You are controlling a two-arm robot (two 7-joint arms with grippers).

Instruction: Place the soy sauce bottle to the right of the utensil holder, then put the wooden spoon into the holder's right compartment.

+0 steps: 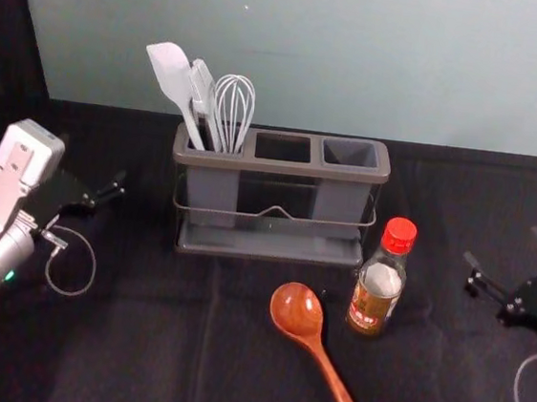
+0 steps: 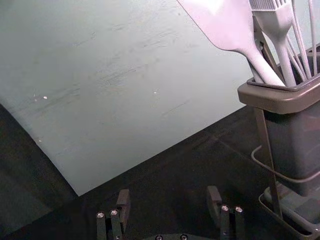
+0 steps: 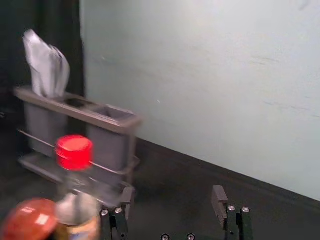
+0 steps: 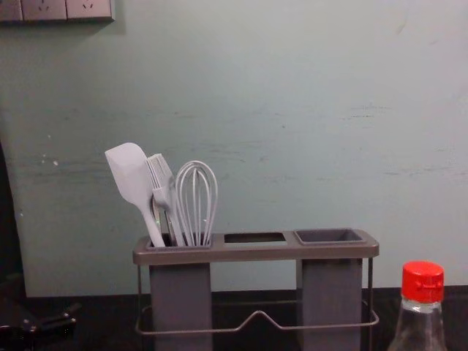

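Right fingers (image 1: 472,262) parted, bottle (image 1: 374,300) to their left

No text can be read; the red-and-gold label (image 1: 369,311) on the red-capped clear bottle (image 1: 391,262), left of the right gripper (image 1: 503,245), is too small.

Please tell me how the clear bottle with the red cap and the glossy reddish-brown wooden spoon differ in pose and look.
The bottle stands upright, while the spoon lies down. The bottle is see-through and labelled; the spoon is opaque, without a label. Both rest on black cloth.
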